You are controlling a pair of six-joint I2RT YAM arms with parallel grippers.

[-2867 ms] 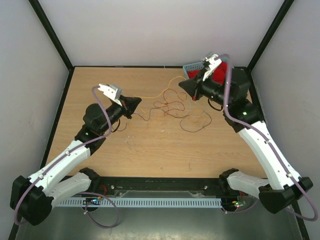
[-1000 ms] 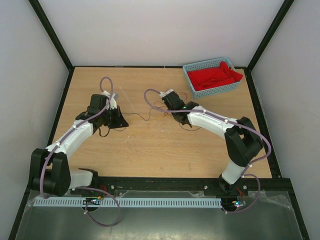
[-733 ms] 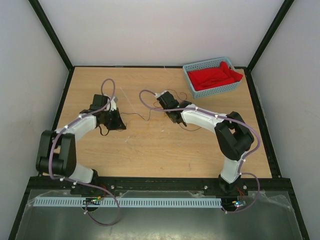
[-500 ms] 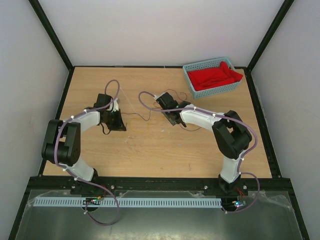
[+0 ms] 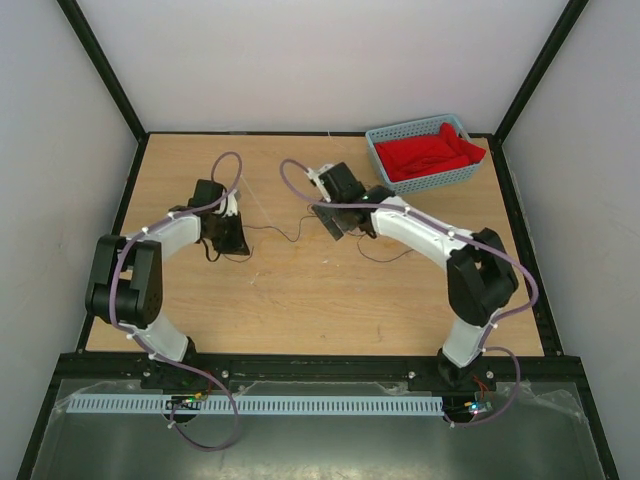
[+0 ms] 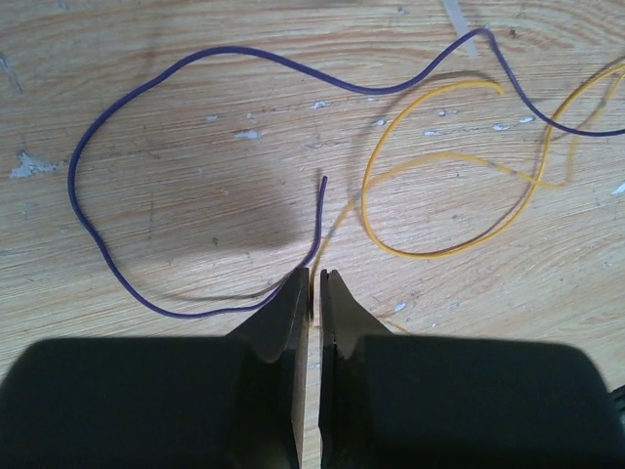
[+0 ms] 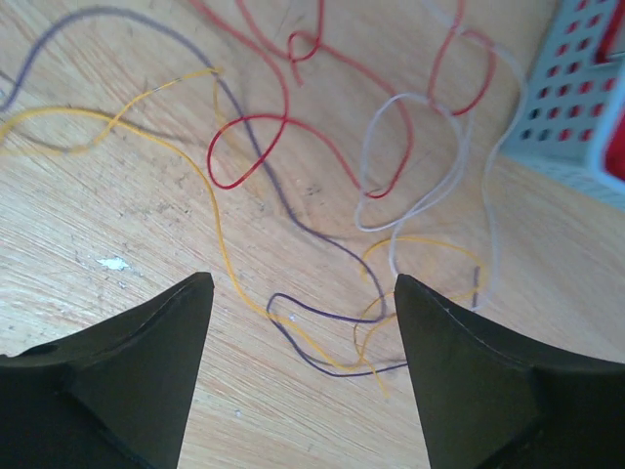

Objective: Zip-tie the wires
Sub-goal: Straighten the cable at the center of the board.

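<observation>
Wires (image 6: pixel 430 253) by blue basket (image 5: pixel 430 181) w/ red cloth (image 5: pixel 430 155); L pincer (image 6: pixel 314 276) barely open, R pincer (image 7: pixel 301 281) spread.

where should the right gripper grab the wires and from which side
Grip the wires where a purple and a yellow strand cross, between the fingers of the open right gripper. Come straight down from above: the strands lie flat and loose on the table, so a top pinch across them would likely catch both.
</observation>
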